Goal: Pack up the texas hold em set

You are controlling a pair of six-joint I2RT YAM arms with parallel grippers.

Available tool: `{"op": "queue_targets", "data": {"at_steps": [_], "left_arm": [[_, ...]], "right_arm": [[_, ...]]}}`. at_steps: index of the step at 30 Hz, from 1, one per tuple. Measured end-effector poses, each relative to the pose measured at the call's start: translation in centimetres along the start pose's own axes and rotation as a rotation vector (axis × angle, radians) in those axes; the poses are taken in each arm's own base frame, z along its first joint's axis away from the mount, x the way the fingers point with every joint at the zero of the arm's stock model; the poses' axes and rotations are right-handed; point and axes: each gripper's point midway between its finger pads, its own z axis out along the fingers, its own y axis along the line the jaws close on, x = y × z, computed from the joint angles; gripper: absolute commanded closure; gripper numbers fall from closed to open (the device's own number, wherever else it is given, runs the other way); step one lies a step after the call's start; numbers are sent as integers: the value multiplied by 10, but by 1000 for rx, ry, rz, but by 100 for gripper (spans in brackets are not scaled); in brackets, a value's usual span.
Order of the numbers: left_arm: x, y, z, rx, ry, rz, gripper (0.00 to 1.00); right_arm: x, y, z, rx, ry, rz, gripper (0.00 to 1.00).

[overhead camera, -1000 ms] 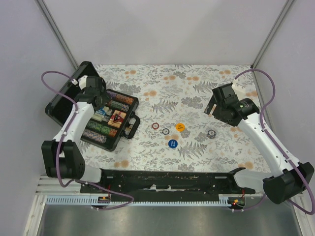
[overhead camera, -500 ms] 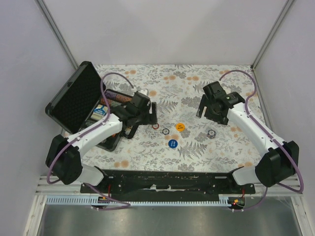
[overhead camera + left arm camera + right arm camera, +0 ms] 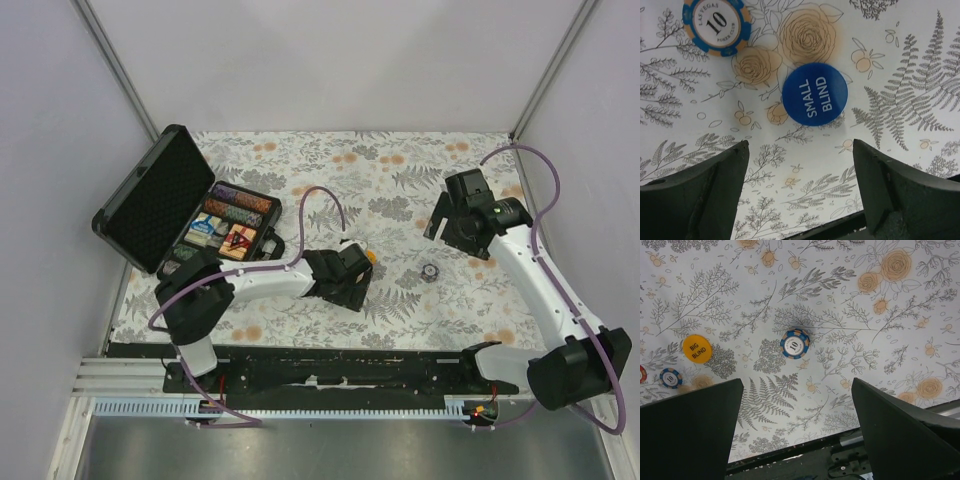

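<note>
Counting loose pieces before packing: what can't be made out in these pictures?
Top view: left arm covers the small blind button and neighbouring chips, plus the case's near end.
Right wrist view: red chip cut off by left edge.
Top view: cased chips too small to count.

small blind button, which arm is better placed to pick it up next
Left. The left gripper, open, hangs over the small blind button, just ahead of its jaws. The right gripper, also open, faces a separate 10 chip instead.
</note>
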Motion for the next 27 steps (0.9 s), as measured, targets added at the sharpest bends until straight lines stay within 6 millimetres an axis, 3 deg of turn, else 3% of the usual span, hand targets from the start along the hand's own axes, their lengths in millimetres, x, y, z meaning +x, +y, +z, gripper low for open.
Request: {"op": "queue_targets", "data": {"at_steps": [8, 19, 25, 27], "left_arm": [[-13, -6, 23, -62, -16, 19, 12], [-22, -6, 30, -96, -38, 22, 31], [-23, -7, 31, -97, -32, 30, 34], [-24, -8, 31, -96, -32, 31, 29]], "right_arm": [[8, -7, -7, -6, 3, 33, 2], [13, -11, -9, -10, 1, 45, 2], [12, -10, -10, -18, -6, 49, 2], [12, -10, -10, -21, -8, 50, 2]]}}
